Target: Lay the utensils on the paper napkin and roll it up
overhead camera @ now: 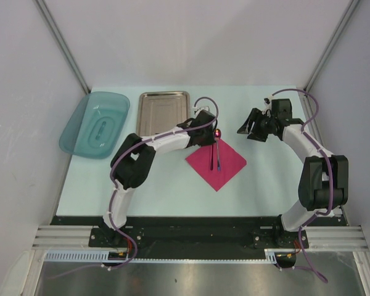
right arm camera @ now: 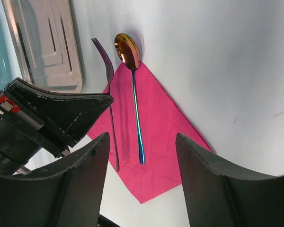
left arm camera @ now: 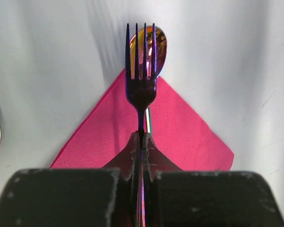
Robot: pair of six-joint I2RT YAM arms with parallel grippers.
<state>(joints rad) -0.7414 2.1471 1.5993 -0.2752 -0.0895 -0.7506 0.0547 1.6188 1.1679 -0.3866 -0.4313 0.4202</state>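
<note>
Bench (overhead camera: 142,185), pale top, 2 arms at the near edge.

Napkin (overhead camera: 225,165): magenta-pink square, lying flat near mid-bench, slightly right of centre. It is turned as a diamond, with 1 corner toward the far edge and 1 toward the near edge.

Spoon (right arm camera: 136,109): lies on the napkin, handle running from the napkin's middle toward its far corner. The bowl sits past that corner, over bare bench.

Fork (left arm camera: 141,90): purple, just beside the spoon on its left and roughly parallel to it. The 4 tines reach past the napkin's far corner and the handle end is over the napkin. Whether the fork rests flat or is held slightly off the paper cannot be told.

Left fingers (left arm camera: 128,156): pressed together on the fork's handle just behind the neck, with no gap visible either side of it. The left arm reaches across from the left, and its wrist is above the napkin's left edge.

Right fingers (right arm camera: 85,175): spread wide, holding nothing. They hang above the bench to the right of the napkin, well apart from it in the top view. The right wrist view looks between them toward spoon, fork and napkin.

Steel tray (overhead camera: 164,113): at the far edge, left of centre.

Teal dish (overhead camera: 95,123): translucent, at the far-left corner, just beside the tray.
</note>
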